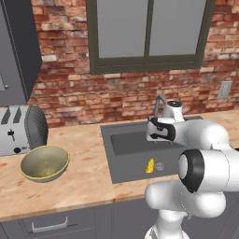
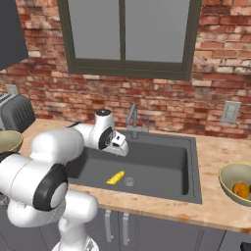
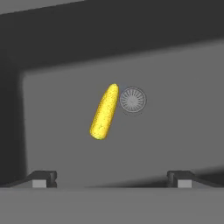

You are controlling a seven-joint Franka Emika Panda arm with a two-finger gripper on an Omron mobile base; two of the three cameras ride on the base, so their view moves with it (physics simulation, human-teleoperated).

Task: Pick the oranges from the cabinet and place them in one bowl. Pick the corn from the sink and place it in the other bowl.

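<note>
At the far left of the left base view a grey wall cabinet [image 1: 16, 46] hangs above a silver toaster [image 1: 21, 128] on the wooden desk [image 1: 79, 179]. Just in front of the toaster sits an olive-tan bowl [image 1: 45, 163] with nothing in it. Right of that, the dark grey sink [image 1: 135, 154] is sunk into the desk below the window [image 1: 149, 32], with its thin curved faucet [image 2: 132, 117] at the back edge. The corn [image 3: 104, 112] lies on the sink floor just beside the round drain [image 3: 132, 100], its narrower end nearest the drain. The claw [image 3: 109, 179] hangs over the basin, pointed down at the cob, its two fingertips [image 3: 43, 178] spread wide apart and grasping nothing; the corn lies between them but farther off, untouched. At the right edge of the right base view the other bowl [image 2: 230, 179] rests on the desk past the sink, holding a bright orange fruit [image 2: 240, 189]. A wall outlet [image 2: 230, 112] sits on the brick behind it.
</note>
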